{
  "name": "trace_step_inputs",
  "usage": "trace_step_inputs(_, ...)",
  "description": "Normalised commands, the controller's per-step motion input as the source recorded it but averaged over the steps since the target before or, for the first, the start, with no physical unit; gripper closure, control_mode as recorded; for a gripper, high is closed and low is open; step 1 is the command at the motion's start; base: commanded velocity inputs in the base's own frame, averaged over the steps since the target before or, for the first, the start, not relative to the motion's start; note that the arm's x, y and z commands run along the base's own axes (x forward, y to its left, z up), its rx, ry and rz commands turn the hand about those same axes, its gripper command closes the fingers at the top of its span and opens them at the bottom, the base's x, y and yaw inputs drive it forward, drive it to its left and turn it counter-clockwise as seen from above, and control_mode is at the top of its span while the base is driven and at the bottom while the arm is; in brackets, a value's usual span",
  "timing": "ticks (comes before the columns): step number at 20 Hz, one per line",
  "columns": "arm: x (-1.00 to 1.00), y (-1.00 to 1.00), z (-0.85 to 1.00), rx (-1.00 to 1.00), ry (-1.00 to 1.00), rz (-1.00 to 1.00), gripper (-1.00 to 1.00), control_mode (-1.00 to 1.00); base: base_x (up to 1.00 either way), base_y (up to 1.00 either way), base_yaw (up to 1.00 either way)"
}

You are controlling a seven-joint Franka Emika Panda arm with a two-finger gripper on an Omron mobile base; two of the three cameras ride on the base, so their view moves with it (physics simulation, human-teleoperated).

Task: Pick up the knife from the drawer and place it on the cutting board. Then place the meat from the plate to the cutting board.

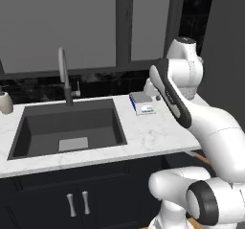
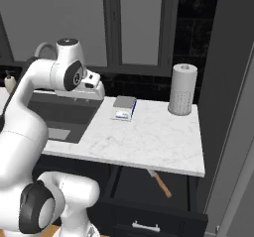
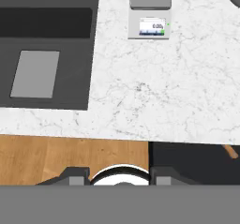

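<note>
We're parked at the white marble counter (image 2: pixel 149 137), arm folded high above it. The gripper (image 3: pixel 119 180) looks straight down at the counter's front edge; the tips sit at the very bottom of the hand view against the grey band, and the fingers are spread open. Nothing visible between them.

The drawer (image 2: pixel 149 191) is pulled out below the counter on the right side, dark front with a silver handle, dark interior. The knife (image 2: pixel 159 182) lies inside it; we see the brown handle angled toward the front right, with what is probably a short bit of blade running under the counter overhang. In the hand view the handle tip pokes in at the right edge (image 3: pixel 230 151), well apart from the gripper. In the left base view a thin brown sliver under the counter edge, beside the arm, may be the same handle, hard to say.

On the counter: a small kitchen scale (image 3: pixel 149 16) with a grey platform and lit display reading 0.00, just right of the sink (image 1: pixel 67 127). The sink is dark, with a grey rectangle on its floor and a faucet (image 1: pixel 63 74) behind it. A paper towel roll (image 2: pixel 182 88) stands upright at the back right, well apart from the scale. A soap dispenser (image 1: pixel 5 101) sits at the far left of the counter.

Wood floor (image 3: pixel 70 155) shows under the counter edge, left of the drawer.
</note>
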Motion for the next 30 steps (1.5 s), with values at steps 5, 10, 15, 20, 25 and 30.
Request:
trace_step_inputs(5, -0.38, 0.00, 0.00, 0.00, 0.00, 0.00, -1.00, -1.00, 0.00, 0.00, 0.00)
trace_step_inputs(10, -0.91, -0.03, -0.01, 0.00, 0.00, -0.01, -1.00, -1.00, 0.00, 0.00, 0.00)
trace_step_inputs(15, -0.85, -0.28, -0.26, 0.00, 0.00, -0.01, -1.00, -1.00, 0.00, 0.00, 0.00)
trace_step_inputs(20, -0.51, -0.37, -0.21, 0.00, 0.00, 0.00, -1.00, -1.00, 0.00, 0.00, 0.00)
trace_step_inputs(25, -0.41, -0.05, -0.06, 0.00, -0.01, 0.00, -1.00, -1.00, 0.00, 0.00, 0.00)
trace_step_inputs(30, -0.11, 0.00, 0.00, 0.00, -0.02, 0.00, -1.00, 1.00, -0.35, 0.17, -0.01)
